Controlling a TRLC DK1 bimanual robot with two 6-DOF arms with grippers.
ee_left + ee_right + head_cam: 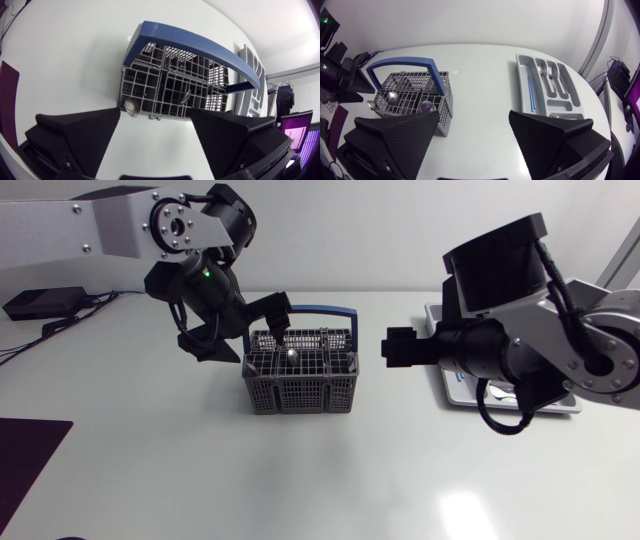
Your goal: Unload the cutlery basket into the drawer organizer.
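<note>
- White worktop (300, 480): the cutlery basket (300, 375) sits mid-surface with spoons (392, 96) inside, and the drawer organizer (522, 90) lies at its 3 o'clock.
- Left gripper (155, 120): spread wide, over the basket's 10 o'clock.
- Right gripper (475, 117): spread wide, at the basket's 3 o'clock.

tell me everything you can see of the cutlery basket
The cutlery basket is a grey lattice box that looks plastic, split into compartments, with a blue arched handle standing upright over it. It stands level on the white table. A few spoons stand in it, bowls up. The left pincer hangs open above one end; whether it touches the rim is unclear.
</note>
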